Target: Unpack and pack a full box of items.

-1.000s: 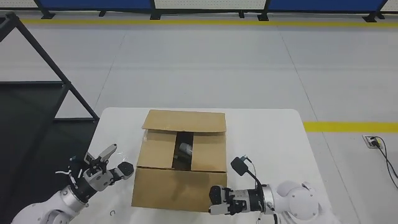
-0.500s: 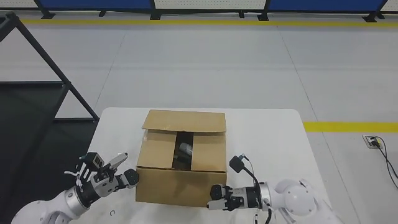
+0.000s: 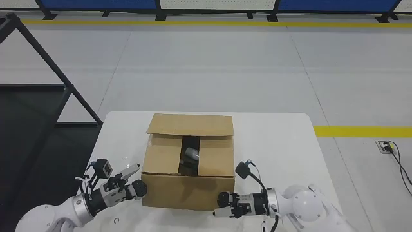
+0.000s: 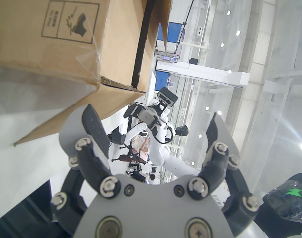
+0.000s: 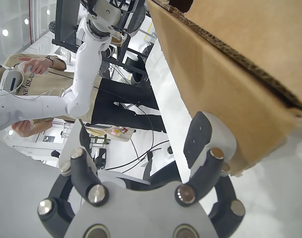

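We see a brown cardboard box [image 3: 188,175] filling the middle of the white table [image 3: 277,135]. Its top flaps leave only a narrow dark slot [image 3: 191,154] for entry. Bare tabletop runs wide to the box's right and narrower to its left. The left gripper [image 4: 151,122] and right gripper [image 5: 141,127], fingers spread, crowd its near corners.

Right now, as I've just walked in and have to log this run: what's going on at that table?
A two-armed robot is at a cardboard box standing on the white table. The left end effector and right end effector sit open by the box's near bottom corners, one on each side, gripping nothing. The box's top flaps are partly apart, and a dark item shows in the gap between them.
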